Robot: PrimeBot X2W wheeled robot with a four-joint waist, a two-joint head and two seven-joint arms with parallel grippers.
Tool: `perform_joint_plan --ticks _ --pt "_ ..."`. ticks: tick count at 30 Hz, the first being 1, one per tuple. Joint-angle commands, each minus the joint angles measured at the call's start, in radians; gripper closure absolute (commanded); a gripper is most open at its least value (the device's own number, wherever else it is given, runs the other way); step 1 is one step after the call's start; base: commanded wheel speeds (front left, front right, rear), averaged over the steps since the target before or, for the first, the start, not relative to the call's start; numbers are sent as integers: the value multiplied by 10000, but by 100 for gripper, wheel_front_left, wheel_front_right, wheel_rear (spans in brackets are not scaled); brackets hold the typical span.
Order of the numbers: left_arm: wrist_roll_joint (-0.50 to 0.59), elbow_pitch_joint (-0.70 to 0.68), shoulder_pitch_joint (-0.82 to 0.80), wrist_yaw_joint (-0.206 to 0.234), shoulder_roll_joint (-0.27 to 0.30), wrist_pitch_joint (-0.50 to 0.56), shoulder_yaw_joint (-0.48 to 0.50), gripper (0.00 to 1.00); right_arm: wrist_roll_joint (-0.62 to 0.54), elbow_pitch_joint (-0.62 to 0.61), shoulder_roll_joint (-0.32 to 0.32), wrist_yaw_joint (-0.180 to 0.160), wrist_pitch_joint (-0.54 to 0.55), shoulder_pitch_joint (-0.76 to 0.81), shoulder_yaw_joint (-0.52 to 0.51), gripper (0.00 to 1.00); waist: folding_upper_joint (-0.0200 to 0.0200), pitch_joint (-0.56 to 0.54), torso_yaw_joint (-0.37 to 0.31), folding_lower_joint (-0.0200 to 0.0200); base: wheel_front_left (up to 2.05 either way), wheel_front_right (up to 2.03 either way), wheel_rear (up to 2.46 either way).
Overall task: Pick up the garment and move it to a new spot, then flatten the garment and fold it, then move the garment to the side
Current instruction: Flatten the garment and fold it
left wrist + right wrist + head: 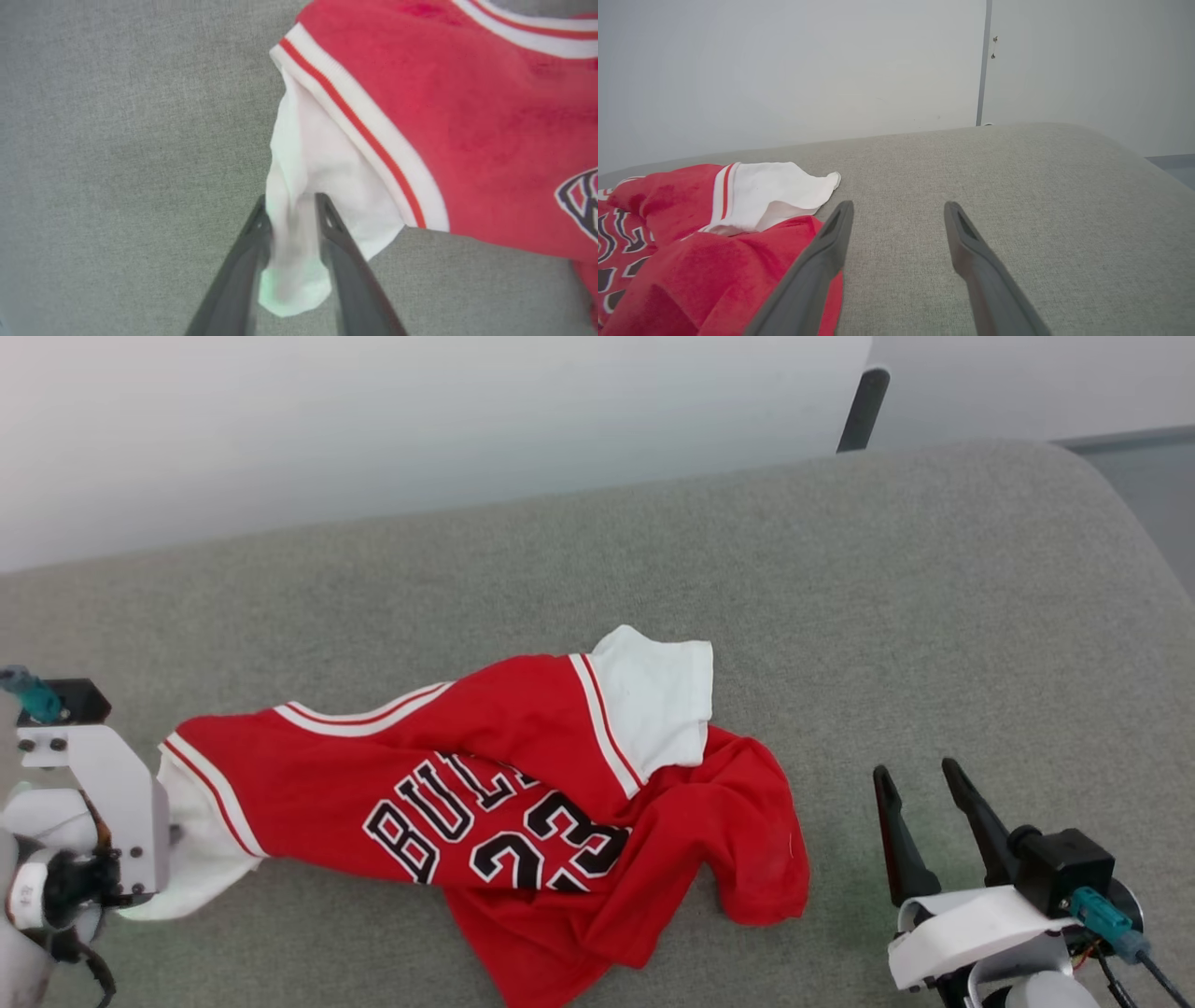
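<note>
The garment (523, 784) lies in a crumpled heap on the grey, fabric-covered worktop (840, 569), left of centre, with its "BULLS 23" print facing up and slanted. One white sleeve (653, 695) is flopped over towards the far side, and the red body below it is bunched and doubled over on itself.

The left claw (293, 203) is at the shirt's other white sleeve (322, 168). Its fingers stand a little apart with the sleeve end bunched between them. I cannot tell whether they are pinching the cloth or just flanking it. The right claw (917, 767) stands wide apart and holds nothing. It hovers over bare worktop just to the right of the red heap.

To my eye the shirt has reached its spot and this is the hand-over from carrying to flattening. To do it well, the left claw should either let go cleanly and lift straight off, so the thin sleeve does not snag and drag along, or hold firm as an anchor. The right claw would then take the rumpled red edge nearest it and draw it outward and low, away from the left, until the doubled part unrolls. Slow, shallow pulls suit cloth this light, as a high tug would only bunch it again.
</note>
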Motion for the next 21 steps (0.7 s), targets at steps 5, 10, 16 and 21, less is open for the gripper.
perform_joint_plan --ticks 5,10,16,21 --pt "-101 -222 356 -20 -232 -628 111 0 133 162 -138 1 38 253 111 0 0 -687 282 0 0 0 0" --pt "-131 -785 804 171 -502 -1501 301 0 157 140 -180 1 132 427 150 0 0 -1145 575 0 0 0 0" --pt "-107 -1499 1514 427 -882 -2813 580 0 216 44 -172 1 188 637 66 0 0 -1473 985 0 0 0 0" --pt "-184 -1661 1894 349 -1079 -3313 610 0 157 -130 -192 1 243 733 -2 0 0 -1567 1319 0 0 0 0"
